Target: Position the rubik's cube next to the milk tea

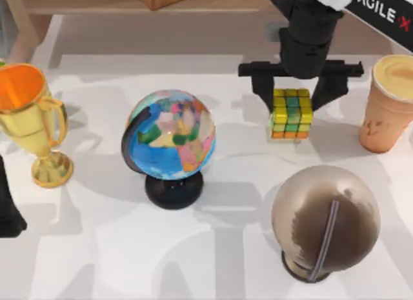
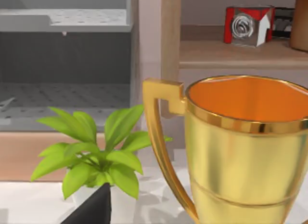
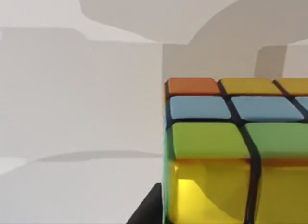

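Note:
The rubik's cube is held by my right gripper above the white table, right of centre at the back, showing yellow, green and orange squares in a black grid. My right gripper reaches down over it from the back, one black finger against each side with no gap showing. In the right wrist view the cube sits very close, with a black fingertip at its edge. The milk tea, a tan cup with a creamy top, stands to the cube's right, a gap apart. My left gripper is parked at the table's left edge.
A gold trophy with an orange inside stands at the back left. A coloured globe is in the middle and a brown globe at the front right. The left wrist view has a green plant and a wooden shelf.

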You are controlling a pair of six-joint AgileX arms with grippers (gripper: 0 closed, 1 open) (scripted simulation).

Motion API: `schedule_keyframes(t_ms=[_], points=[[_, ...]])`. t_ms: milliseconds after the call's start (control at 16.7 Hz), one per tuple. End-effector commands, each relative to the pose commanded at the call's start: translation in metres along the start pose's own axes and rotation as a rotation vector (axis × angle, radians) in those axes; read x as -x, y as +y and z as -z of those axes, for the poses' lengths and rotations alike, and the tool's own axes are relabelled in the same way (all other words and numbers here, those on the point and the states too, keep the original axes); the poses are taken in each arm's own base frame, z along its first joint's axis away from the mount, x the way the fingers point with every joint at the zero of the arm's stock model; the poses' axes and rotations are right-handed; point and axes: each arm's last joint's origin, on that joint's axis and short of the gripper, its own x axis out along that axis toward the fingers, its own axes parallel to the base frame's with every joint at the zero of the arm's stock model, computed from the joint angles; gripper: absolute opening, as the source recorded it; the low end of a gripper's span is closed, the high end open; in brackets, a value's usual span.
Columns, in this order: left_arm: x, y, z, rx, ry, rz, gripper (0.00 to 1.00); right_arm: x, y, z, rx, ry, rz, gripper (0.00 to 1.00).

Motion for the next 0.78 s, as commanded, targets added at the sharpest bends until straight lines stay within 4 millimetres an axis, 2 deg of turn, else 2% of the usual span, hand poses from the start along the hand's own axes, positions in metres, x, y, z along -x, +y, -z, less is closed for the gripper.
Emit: schedule_keyframes(t_ms=[780], points=[[0.0, 0.0, 0.0, 0.0, 0.0, 0.0, 1.0, 0.0065, 0.0075, 0.0027, 0.017, -0.052, -0.035, 0.0]])
